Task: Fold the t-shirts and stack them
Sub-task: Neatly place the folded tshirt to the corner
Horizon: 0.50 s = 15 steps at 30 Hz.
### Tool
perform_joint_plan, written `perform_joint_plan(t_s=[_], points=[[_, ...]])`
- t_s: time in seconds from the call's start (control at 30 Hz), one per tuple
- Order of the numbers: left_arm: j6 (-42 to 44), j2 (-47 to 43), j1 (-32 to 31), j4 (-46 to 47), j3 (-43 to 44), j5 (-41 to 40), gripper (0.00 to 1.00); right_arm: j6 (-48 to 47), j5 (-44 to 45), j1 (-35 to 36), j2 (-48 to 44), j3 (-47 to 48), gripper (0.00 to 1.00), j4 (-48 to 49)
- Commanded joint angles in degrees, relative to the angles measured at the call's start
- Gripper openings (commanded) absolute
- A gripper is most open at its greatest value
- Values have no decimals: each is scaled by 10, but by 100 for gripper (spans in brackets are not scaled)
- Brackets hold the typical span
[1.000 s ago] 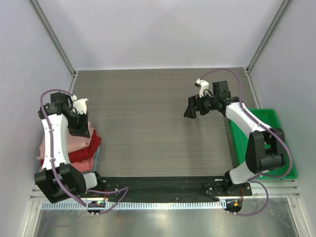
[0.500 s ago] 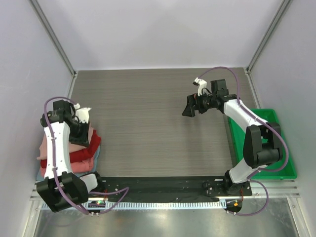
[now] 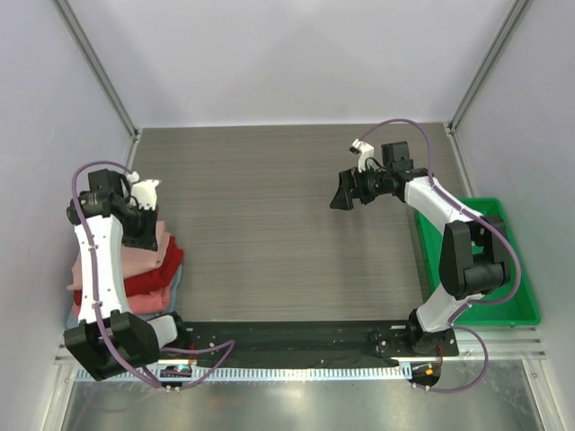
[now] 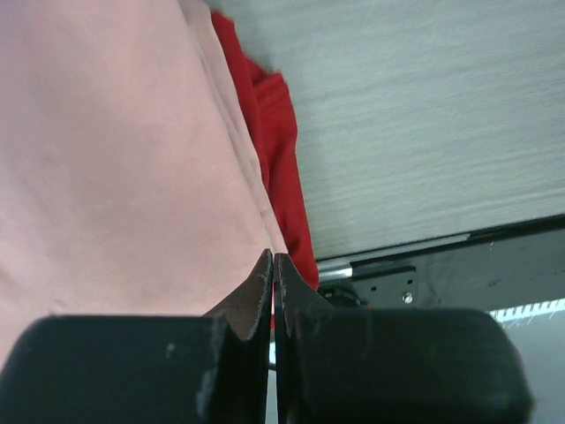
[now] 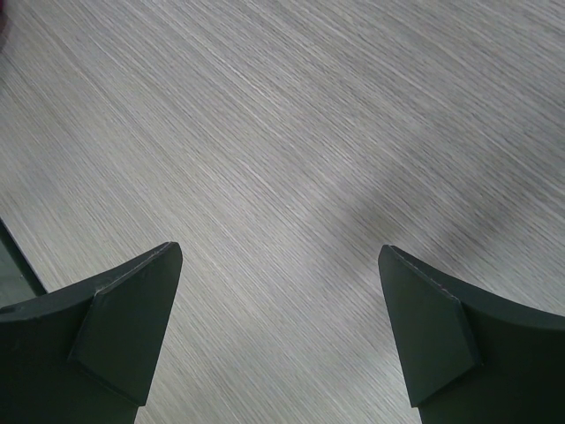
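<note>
A stack of folded t-shirts lies at the table's left edge. The dusty-pink one is on top, with a dark red one under it and a light-blue edge at the bottom. My left gripper is over the stack's far end, shut with nothing between its jaws. In the left wrist view the pink shirt and the red one fill only the left part of the picture. My right gripper is open and empty above bare table at the right.
A green plastic tray stands along the right edge, behind the right arm. The black base rail runs along the near edge. Grey walls enclose the table on three sides.
My left gripper rose and shifted slightly back over the stack after dipping toward it. My right gripper drifted a little to the left, still open.
</note>
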Motion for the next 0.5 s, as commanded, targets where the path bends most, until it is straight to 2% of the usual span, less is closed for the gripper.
perform_joint_plan(t_s=[0.0, 0.03, 0.17, 0.47], points=[[1, -11, 3, 31, -43, -37, 0, -11, -7, 2, 0, 26, 100, 15], [-6, -17, 4, 40, -64, -64, 0, -12, -8, 2, 2, 27, 100, 15], [6, -26, 14, 56, -107, -81, 0, -10, -9, 2, 6, 23, 100, 14], [79, -97, 14, -1, -213, -104, 0, -17, -10, 2, 22, 28, 100, 8]])
